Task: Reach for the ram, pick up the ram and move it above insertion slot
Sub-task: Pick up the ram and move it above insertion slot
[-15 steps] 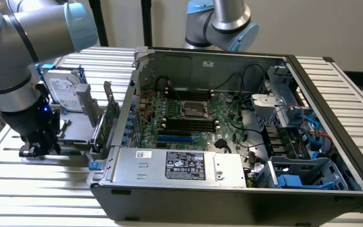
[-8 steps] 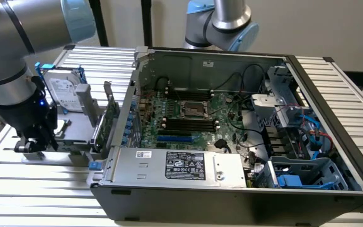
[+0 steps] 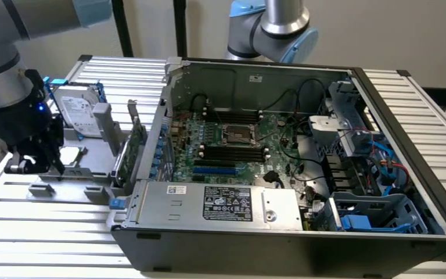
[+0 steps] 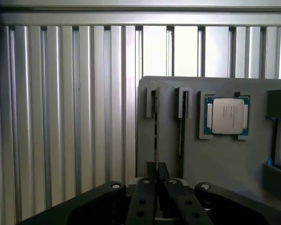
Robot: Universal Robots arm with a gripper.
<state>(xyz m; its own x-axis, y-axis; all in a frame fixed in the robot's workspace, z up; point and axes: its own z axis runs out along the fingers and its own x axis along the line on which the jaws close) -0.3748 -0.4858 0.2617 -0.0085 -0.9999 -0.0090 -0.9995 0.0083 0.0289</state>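
One pincer (image 4: 156, 169), clamped on ram (image 4: 155, 126)

no text legible at this inspection. black label (image 3: 227, 204) on the power supply (image 3: 153, 204): white print and marks, too small to read. small white sticker (image 3: 178, 189) beside it: unreadable. white label on the hard drive (image 3: 79, 111): print unreadable. processor (image 4: 227, 116): faint printed lines on its lid, not readable.

Thin ram (image 4: 155, 133) stands on edge, held above the grey holder (image 4: 215, 159)
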